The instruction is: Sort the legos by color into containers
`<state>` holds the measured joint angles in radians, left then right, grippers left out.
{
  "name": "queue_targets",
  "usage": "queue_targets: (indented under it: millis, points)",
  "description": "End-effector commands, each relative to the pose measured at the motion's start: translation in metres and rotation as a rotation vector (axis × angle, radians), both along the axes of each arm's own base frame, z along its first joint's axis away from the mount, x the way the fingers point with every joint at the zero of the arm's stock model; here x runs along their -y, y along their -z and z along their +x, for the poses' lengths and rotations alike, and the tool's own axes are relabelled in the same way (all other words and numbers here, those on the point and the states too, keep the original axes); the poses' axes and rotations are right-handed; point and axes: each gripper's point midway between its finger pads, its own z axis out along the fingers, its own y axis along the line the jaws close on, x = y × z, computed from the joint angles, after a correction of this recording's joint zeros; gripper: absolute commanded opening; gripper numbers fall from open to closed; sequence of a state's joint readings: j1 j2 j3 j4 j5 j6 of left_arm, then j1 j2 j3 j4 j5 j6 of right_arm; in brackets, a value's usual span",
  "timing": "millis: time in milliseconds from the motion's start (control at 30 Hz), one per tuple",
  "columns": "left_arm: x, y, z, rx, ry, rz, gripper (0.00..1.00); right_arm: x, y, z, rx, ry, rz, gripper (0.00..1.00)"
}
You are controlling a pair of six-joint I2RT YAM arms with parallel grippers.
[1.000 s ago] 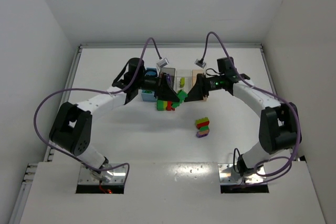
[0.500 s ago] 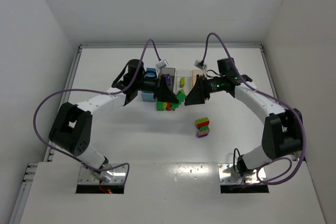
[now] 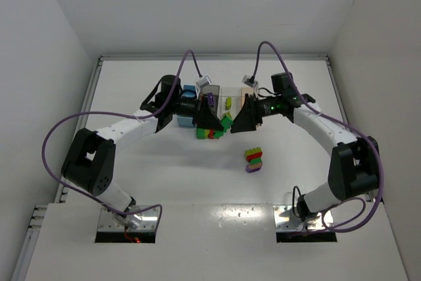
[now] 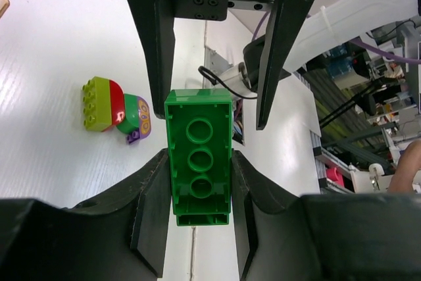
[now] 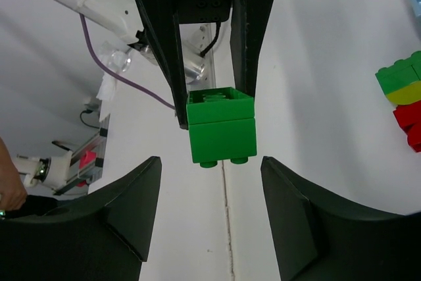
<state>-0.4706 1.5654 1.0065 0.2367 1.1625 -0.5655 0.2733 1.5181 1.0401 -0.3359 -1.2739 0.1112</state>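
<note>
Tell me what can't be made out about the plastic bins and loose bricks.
- Top view: small open plastic bins, contents mostly hidden by left gripper and right gripper.
- Top view: green studded brick between them, too small.
- Right wrist view: red plastic bricks, cut by right edge.

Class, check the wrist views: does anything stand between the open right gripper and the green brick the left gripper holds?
Nothing visible does. The green brick, clamped in the left gripper, faces the open right gripper with no object between them.
</note>
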Motion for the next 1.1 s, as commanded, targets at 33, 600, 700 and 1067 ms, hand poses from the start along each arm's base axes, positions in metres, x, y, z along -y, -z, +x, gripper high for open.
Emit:
queue_targets:
  millis: [33,600,700,1067]
  points:
    - [0.006,-0.007,-0.007,0.054,0.039,-0.02,0.14,-0.006,-0.01,0.005,0.076,-0.02,0.028,0.65]
    - [0.011,-0.006,-0.011,0.057,0.051,-0.01,0.36,-0.008,-0.004,0.003,0.072,-0.019,0.024,0.1]
    - [0.011,-0.003,-0.008,0.051,0.028,0.002,0.53,-0.008,-0.006,0.0,0.08,-0.028,0.035,0.06]
    - [0.011,-0.008,-0.006,0.066,0.031,0.009,0.62,-0.005,-0.008,-0.01,0.084,-0.046,0.047,0.04]
